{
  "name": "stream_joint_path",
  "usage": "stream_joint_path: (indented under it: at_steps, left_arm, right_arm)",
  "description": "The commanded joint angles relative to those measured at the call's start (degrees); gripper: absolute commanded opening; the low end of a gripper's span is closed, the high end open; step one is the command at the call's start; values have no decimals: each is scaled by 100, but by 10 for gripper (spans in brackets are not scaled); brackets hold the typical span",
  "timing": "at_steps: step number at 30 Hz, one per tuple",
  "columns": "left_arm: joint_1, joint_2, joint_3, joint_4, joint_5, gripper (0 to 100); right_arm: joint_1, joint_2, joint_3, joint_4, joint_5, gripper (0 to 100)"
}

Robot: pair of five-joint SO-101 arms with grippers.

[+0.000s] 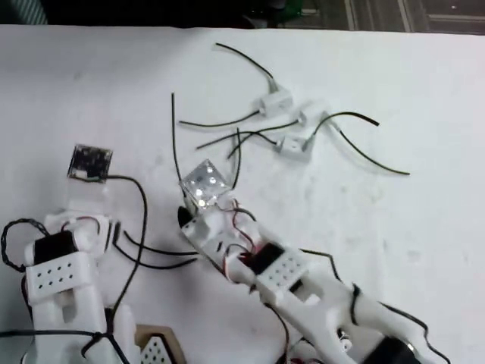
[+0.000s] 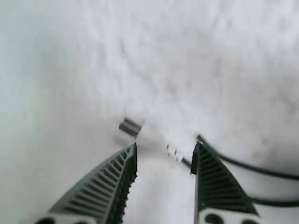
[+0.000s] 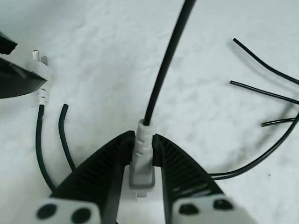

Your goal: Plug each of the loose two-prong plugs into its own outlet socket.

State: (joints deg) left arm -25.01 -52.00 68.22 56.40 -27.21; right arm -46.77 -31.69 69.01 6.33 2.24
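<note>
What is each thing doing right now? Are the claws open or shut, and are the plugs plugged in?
right claw, shut on the white plug.
white plug, held, not plugged in.
left claw, open.
second plug, unplugged, prongs bare, by the left claw's tips.
outlet sockets, too small to tell whether any is filled.

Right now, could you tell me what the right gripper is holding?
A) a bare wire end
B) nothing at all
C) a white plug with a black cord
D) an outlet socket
C: in the right wrist view the right gripper is shut on a white plug, whose black cord runs out from between its tips.
</note>
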Motion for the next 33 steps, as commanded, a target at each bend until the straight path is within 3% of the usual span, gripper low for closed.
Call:
stream_joint_path:
  at_steps: [1, 9, 19, 27, 33]
  left_arm:
    - [532, -110, -431, -202, 114, 201]
    - [2264, -110, -448, -202, 123, 200]
    - [3495, -110, -440, -158, 123, 200]
    - [3802, -110, -457, -158, 123, 200]
    - [3037, -110, -554, -202, 176, 199]
  right_arm:
    - [-13, -1024, 202, 101, 18, 17]
    - [-488, -2686, 1037, 435, 53, 17]
    - [-637, -3143, 1073, 1042, 53, 17]
    - [-637, -3143, 1073, 1165, 53, 17]
    - [-629, -3187, 1073, 1156, 18, 17]
